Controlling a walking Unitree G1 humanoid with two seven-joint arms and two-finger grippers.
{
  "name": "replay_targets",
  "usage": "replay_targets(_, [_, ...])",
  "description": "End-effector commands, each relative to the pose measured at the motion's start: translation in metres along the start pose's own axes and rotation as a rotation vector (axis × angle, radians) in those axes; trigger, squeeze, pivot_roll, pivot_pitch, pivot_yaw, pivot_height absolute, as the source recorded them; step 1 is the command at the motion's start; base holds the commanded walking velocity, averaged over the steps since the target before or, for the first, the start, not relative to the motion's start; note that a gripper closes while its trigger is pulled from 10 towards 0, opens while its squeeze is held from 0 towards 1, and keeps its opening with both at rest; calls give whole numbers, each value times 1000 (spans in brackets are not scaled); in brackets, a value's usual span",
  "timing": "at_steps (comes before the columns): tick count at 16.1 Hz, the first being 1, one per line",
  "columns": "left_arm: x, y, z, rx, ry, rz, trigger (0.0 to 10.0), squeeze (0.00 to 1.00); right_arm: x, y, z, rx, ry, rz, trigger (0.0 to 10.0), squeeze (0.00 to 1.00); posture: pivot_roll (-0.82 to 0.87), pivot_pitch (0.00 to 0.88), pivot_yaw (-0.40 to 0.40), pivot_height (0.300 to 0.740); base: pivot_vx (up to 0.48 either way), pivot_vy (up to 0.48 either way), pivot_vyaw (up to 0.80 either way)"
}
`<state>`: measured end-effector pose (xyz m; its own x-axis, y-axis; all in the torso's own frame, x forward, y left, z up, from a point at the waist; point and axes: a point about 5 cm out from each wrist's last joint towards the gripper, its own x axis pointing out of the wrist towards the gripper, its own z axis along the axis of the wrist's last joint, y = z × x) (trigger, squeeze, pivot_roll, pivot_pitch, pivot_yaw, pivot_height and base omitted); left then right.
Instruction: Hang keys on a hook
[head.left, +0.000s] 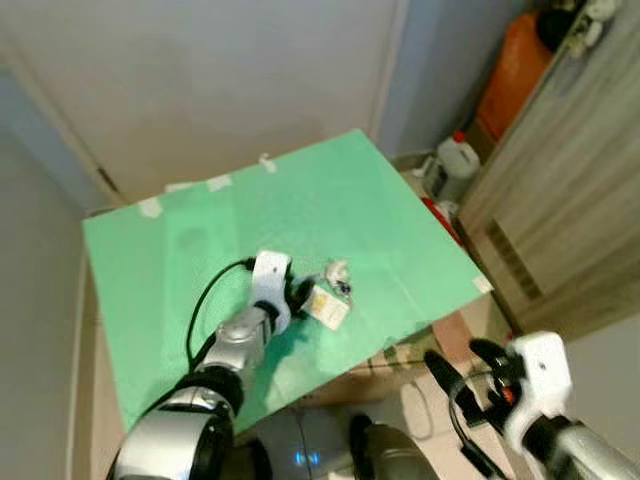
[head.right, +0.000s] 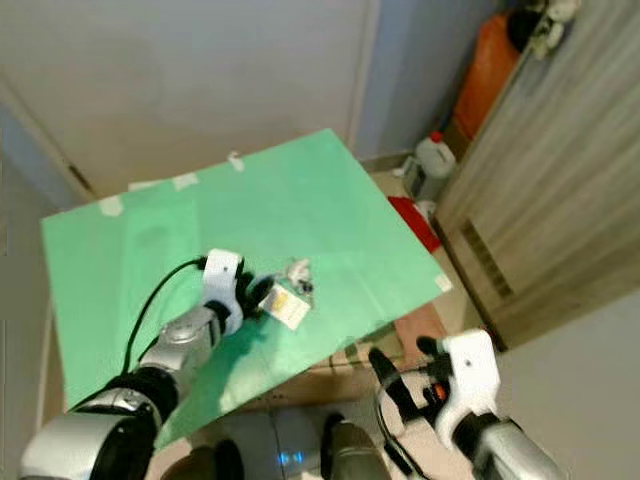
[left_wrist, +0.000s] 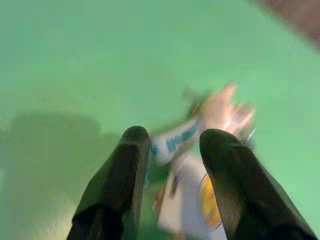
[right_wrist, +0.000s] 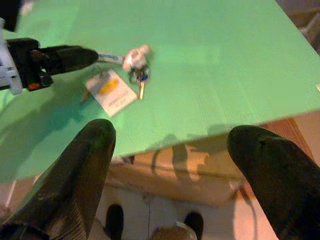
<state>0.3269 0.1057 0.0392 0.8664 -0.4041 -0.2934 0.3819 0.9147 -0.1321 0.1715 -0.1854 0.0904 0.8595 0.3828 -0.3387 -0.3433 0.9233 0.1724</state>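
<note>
2 left gripper (left_wrist: 172, 145) fingers (left_wrist: 130, 165) are short of the keys (right_wrist: 137, 67).

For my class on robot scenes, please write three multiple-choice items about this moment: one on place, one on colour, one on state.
1. Where does the key bunch lie?
A. on the floor
B. on the green board
C. on a hook

2. What colour is the flat tag beside the keys?
A. white with a yellow mark
B. plain red
C. black

3. How is the right hand?
A. shut on the keys
B. open, beyond the board's edge
C. shut on a cloth

Answers: B, the bunch rests on the green surface at the left hand; A, the tag shows white and yellow; B, its fingers stand wide apart, holding nothing.
</note>
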Motion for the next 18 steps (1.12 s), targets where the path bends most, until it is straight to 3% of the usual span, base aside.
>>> replay_targets(1, [-1, -2, 4, 11, -47, -32, 0, 0, 10, 2, -5, 1, 4, 6, 10000, 0, -243, 79, 25, 740, 0, 0, 0])
replay_targets(3, [0, -3, 17, 12, -118, -64, 0, 0, 37, 3, 1, -7, -32, 35, 10000, 0, -187, 34, 28, 740, 0, 0, 0])
replay_targets(5, [-1, -3, 24, 22, -153, -70, 0, 0, 47, 3, 5, -8, -51, 43, 10000, 0, -160, 11, 28, 740, 0, 0, 0])
replay_targets(9, [-2, -3, 27, 34, -173, -64, 0, 0, 53, 3, 8, -7, -64, 48, 10000, 0, -147, 1, 28, 740, 0, 0, 0])
replay_targets(10, [-5, 0, 42, 72, -230, -55, 0, 0, 72, 4, 15, -8, -100, 65, 10000, 0, -50, 0, 41, 740, 0, 0, 0])
replay_targets(11, [-9, 7, 58, 200, -267, 4, 0, 0, 103, 8, 32, -10, -163, 92, 10000, 0, -38, 0, 43, 740, 0, 0, 0])
replay_targets(12, [-7, 12, 57, 228, -252, 33, 4863, 0, 105, 8, 34, -12, -166, 96, 10000, 0, -39, 0, 43, 740, 0, 0, 0])
replay_targets(13, [-3, 16, 62, 245, -243, 35, 10000, 1000, 105, 9, 32, -26, -162, 102, 10000, 0, -47, 0, 46, 740, 0, 0, 0])
replay_targets(18, [4, 19, 64, 329, -144, 24, 10000, 1000, 103, 6, 28, -52, -166, 101, 10000, 0, -103, 0, 75, 740, 0, 0, 0])
